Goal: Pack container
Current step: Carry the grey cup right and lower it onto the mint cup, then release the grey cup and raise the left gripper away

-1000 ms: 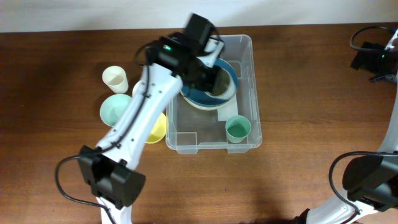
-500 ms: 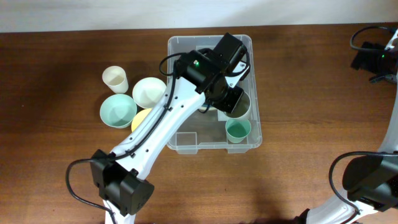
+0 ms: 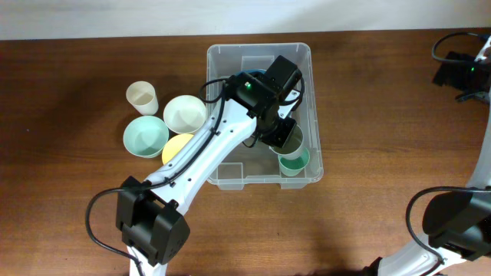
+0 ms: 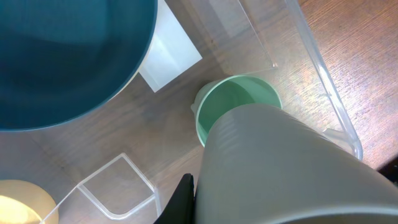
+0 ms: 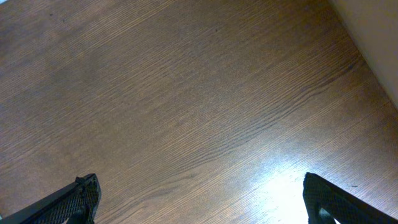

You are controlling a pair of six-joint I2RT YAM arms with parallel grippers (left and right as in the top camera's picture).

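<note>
At centre of the surface (image 3: 77, 215), the container (image 3: 259, 47) holds a blue bowl (image 4: 62, 50) and a green cup (image 4: 233, 102). Left hand (image 3: 287, 138) inside it, gripping a grey cup (image 4: 280, 168) just above the green cup. Right hand (image 5: 199, 199) spread wide over bare wood.

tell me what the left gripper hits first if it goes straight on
Probably the mint green cup in the container; the grey cup in the left gripper hangs over it, gap unclear.
</note>
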